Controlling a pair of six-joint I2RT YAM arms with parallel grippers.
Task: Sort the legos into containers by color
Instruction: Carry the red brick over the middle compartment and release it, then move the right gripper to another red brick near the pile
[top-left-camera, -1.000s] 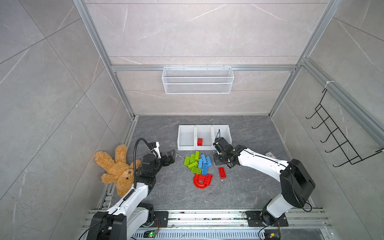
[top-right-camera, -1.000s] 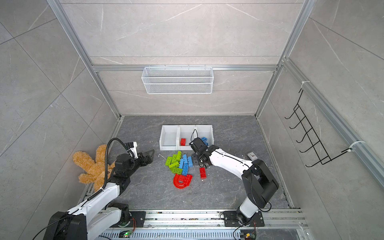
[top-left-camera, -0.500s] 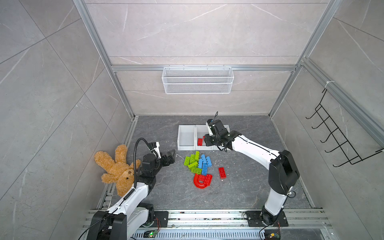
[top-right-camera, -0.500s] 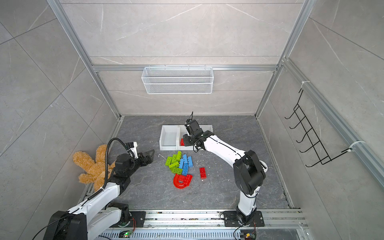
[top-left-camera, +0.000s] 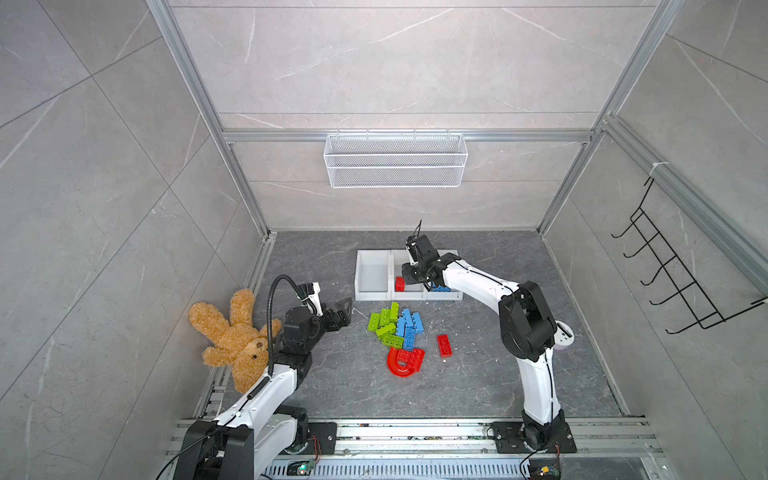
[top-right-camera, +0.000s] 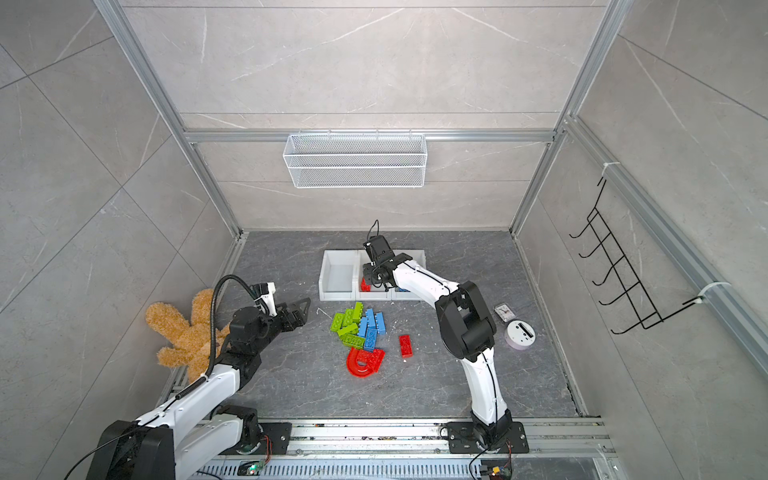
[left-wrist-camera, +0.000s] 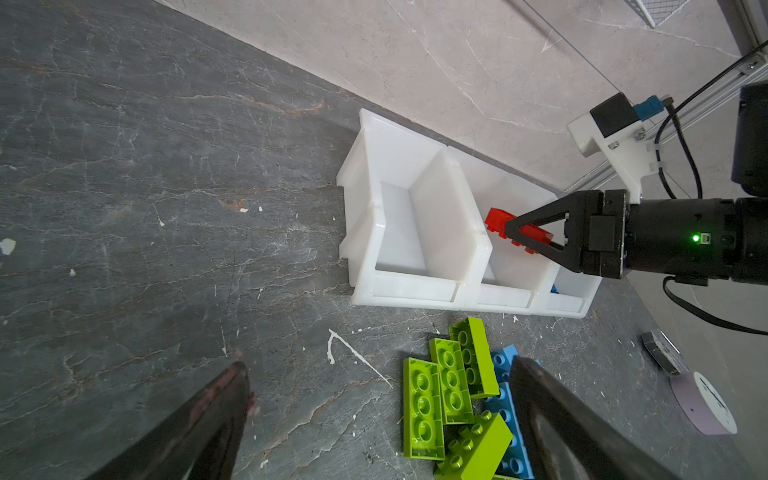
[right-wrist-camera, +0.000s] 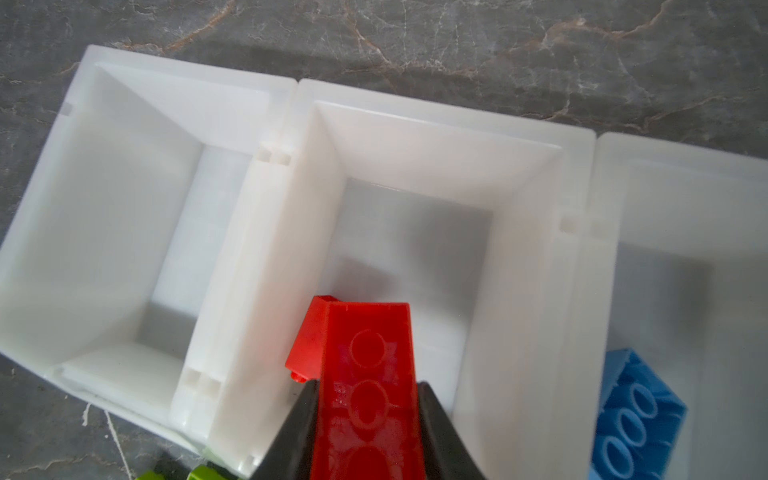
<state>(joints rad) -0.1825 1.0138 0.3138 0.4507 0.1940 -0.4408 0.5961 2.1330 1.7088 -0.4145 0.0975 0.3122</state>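
Right arm has swung from the right edge of the pile (top-left-camera: 395, 328) up to the containers (top-left-camera: 372, 296) within the last second. Left arm unchanged.

Right end effector (top-left-camera: 408, 275) sits over the middle container, centre of both top views.

Grip, right wrist view: right end effector (right-wrist-camera: 365, 388) clamped on a red brick (right-wrist-camera: 368, 345). Hollow underside faces the camera, with one black finger (right-wrist-camera: 299, 415) against each long side. The brick is over the middle container's interior.

Left wrist view, from the side: the same red brick (left-wrist-camera: 498, 218) is pinched at the tips of the right end effector (left-wrist-camera: 510, 229), tilted, above the middle container. Contact with the walls: cannot tell.

Top views hide the grip under the wrist. They show only a red piece (top-left-camera: 400, 284) at the front of the middle container, same spot as a second ago.

Blue brick (right-wrist-camera: 636, 415) lies in the end container at the right of the frame. The left wrist view catches only a sliver of it.

Left end effector (top-left-camera: 340, 312) is open, left of the pile and apart from it. Left wrist view shows its dark fingers (left-wrist-camera: 216, 415) spread wide, with nothing held.

On the desk (top-left-camera: 478, 386), green and blue bricks touch in the pile. Red arch (top-left-camera: 402, 365) is just below it and a loose red brick (top-left-camera: 444, 345) lies to the right.

In a top view, a small clock (top-right-camera: 503, 311) and a round lilac disc (top-right-camera: 519, 334) lie right of the right arm. The left wrist view has both at its right edge.
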